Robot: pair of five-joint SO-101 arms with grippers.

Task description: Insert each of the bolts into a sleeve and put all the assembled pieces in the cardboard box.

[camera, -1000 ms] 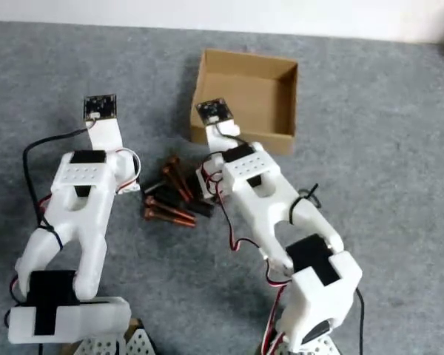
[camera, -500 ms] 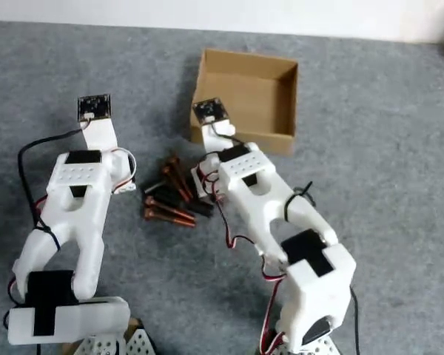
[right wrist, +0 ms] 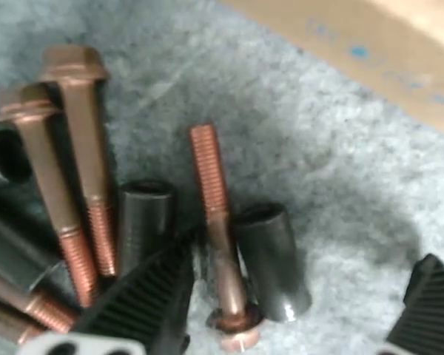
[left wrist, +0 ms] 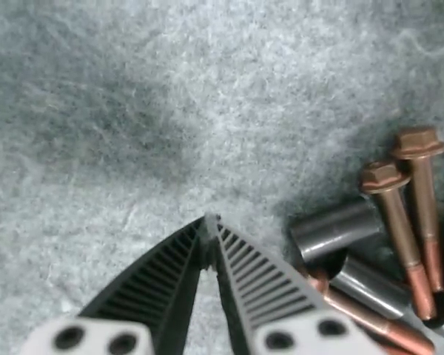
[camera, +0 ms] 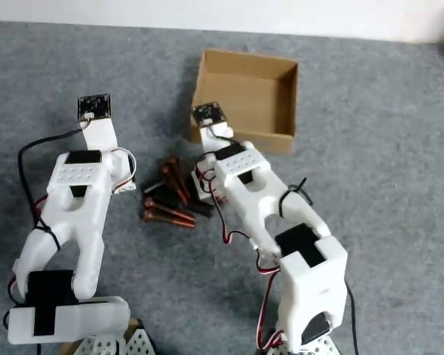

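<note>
Several copper bolts [camera: 169, 212] and dark sleeves [camera: 201, 208] lie in a loose pile on the grey carpet between the two arms. My left gripper [left wrist: 209, 224] is shut with nothing in it, just beside the pile, a short way from a sleeve [left wrist: 333, 228] and two bolts [left wrist: 399, 222]. My right gripper [right wrist: 307, 260] hangs open over the pile's box-side edge. One bolt [right wrist: 217, 220] and one sleeve [right wrist: 274, 259] lie side by side between its fingers. The cardboard box [camera: 286, 95] stands open just behind the pile.
The box's brown wall [right wrist: 399, 52] runs close behind the right gripper. More bolts [right wrist: 78, 163] and a sleeve [right wrist: 144, 222] crowd one finger's [right wrist: 155, 285] side. Bare carpet [camera: 370, 170] stretches right of the box and left of the left arm.
The right arm has swung left and lower toward the pile. The left arm shifted slightly left early on, then held still. The bolts and sleeves have not moved.
</note>
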